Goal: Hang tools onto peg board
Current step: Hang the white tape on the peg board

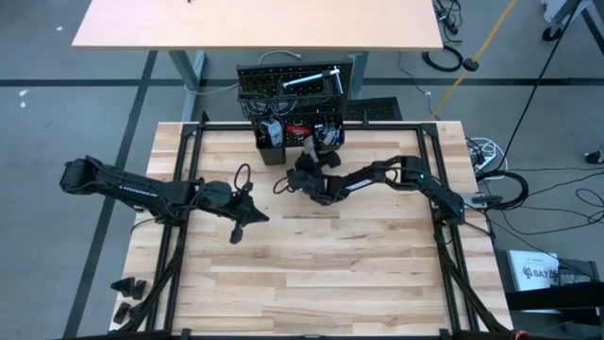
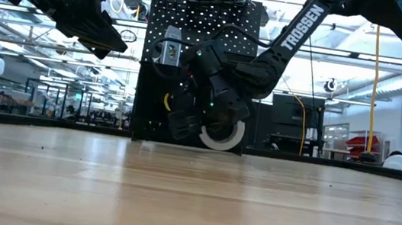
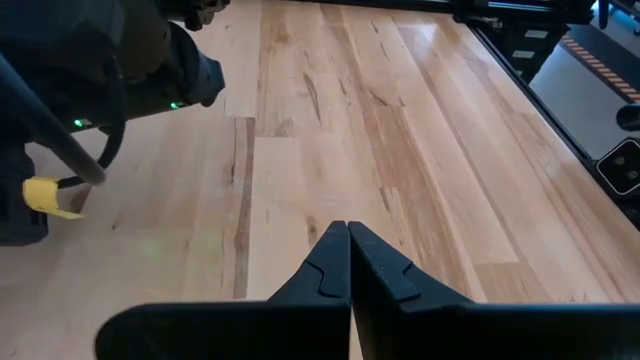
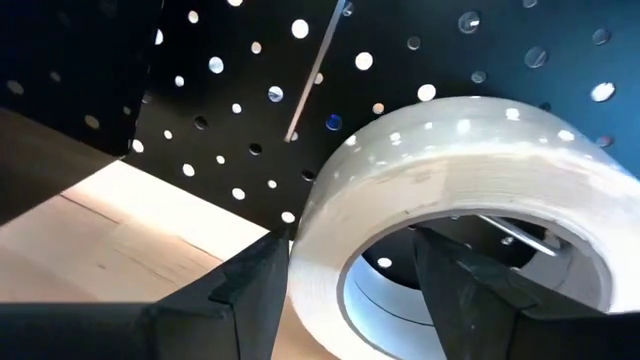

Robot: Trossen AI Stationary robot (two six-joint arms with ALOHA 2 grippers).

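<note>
The black peg board (image 2: pixel 194 42) stands upright at the table's far edge. A white tape roll (image 4: pixel 470 170) sits against its lower part, and a thin metal peg (image 4: pixel 515 235) shows inside the roll's hole. In the low view the tape roll (image 2: pixel 223 136) is just above the tabletop. My right gripper (image 4: pixel 350 255) is open at the roll, one finger on each side of its wall. My left gripper (image 3: pixel 348 240) is shut and holds nothing, hovering over the table's left middle (image 1: pixel 236 229). My right gripper comes at the tape roll nearly level, from the table's near side. One finger (image 4: pixel 470 290) stands inside the roll's hole and the other finger (image 4: pixel 240 290) outside its wall (image 4: pixel 315 270). A gap shows beside the inner finger. Whether the outer finger touches the wall I cannot tell.
Two black bins (image 1: pixel 272 142) holding tools sit low on the peg board (image 1: pixel 297 90), and a silver tool (image 1: pixel 311 80) lies across its top. A black frame rail (image 1: pixel 179 170) runs along the table's sides. Bare wood (image 1: pixel 321 274) lies toward the near edge.
</note>
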